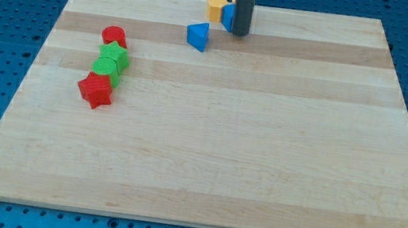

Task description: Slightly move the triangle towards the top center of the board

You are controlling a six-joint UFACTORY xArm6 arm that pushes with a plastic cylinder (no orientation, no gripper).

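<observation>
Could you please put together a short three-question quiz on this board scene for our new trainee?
1. True or false: my tip touches the blue triangle.
2. Which block lies nearest the view's bottom? A) red star B) yellow block C) blue triangle
3. Fill in: the blue block partly hidden by the rod sits beside the ____ block.

Key: 1 false, the tip stands apart, to the triangle's right. 2 A. 3 yellow.
</observation>
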